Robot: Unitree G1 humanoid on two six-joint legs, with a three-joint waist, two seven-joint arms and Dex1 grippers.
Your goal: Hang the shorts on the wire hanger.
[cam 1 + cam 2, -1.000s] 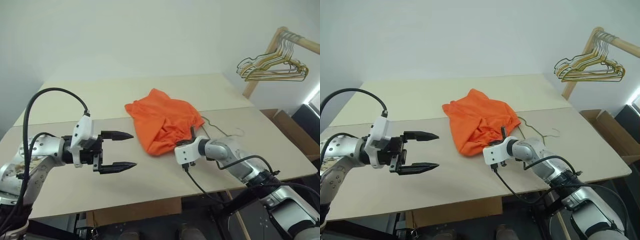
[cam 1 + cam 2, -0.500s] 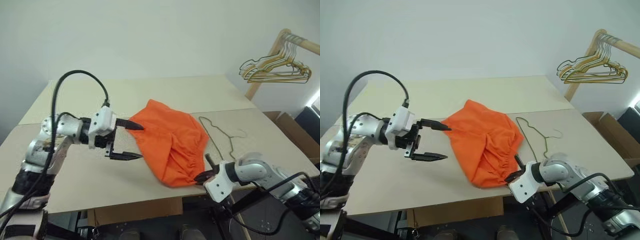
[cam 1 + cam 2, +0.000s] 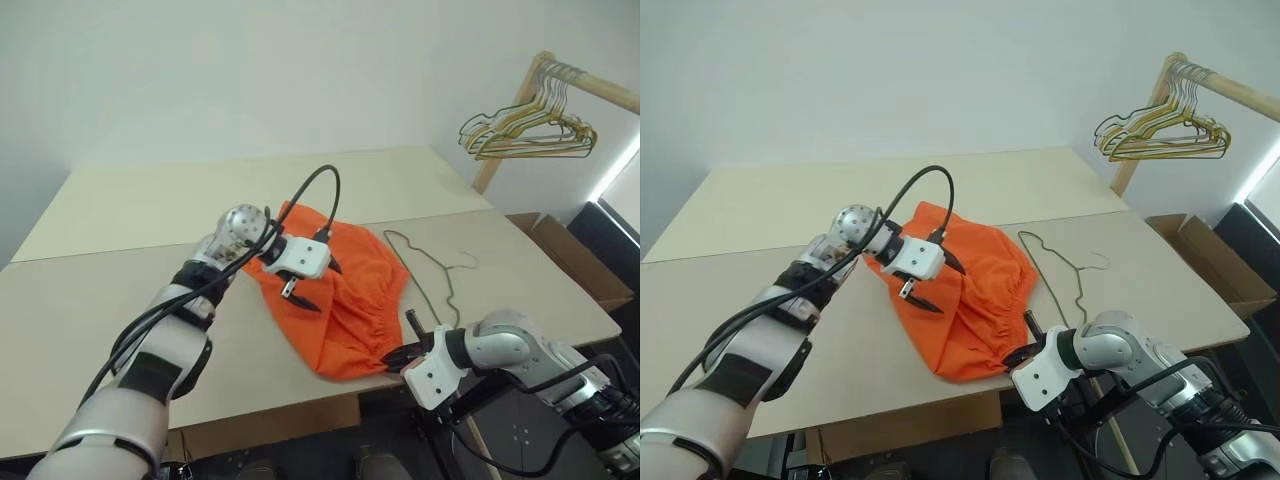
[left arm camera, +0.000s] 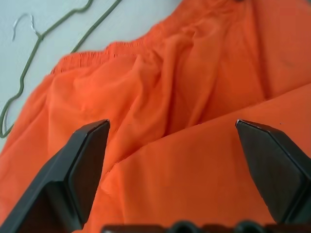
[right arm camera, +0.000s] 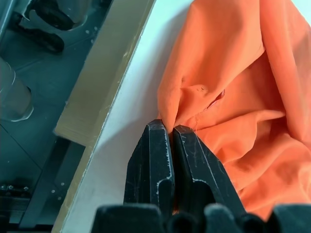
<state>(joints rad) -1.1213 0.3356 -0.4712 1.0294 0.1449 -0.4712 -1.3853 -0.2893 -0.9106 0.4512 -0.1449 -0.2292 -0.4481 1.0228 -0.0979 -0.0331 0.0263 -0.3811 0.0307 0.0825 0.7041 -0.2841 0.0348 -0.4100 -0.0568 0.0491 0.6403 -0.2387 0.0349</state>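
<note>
The bright orange shorts (image 3: 345,300) lie crumpled on the table, their lower corner reaching the front edge. My left gripper (image 3: 318,284) hovers open just above the middle of the fabric, its two black fingers (image 4: 82,165) spread wide over the folds. My right gripper (image 3: 392,356) sits at the table's front edge, shut on the shorts' hem; the wrist view shows its fingertips (image 5: 160,133) pressed together with orange cloth at them. The thin wire hanger (image 3: 440,272) lies flat on the table just right of the shorts, hook pointing right.
A wooden rack (image 3: 510,110) at the back right carries a bunch of yellowish and dark hangers (image 3: 530,130). A cardboard box (image 3: 575,265) stands on the floor past the table's right side. The beige table (image 3: 130,210) stretches bare to the left.
My left gripper swung right from beside the shorts to over their middle and tipped downward, still open. My right gripper pulled the shorts' corner back to the front edge, then held still.
</note>
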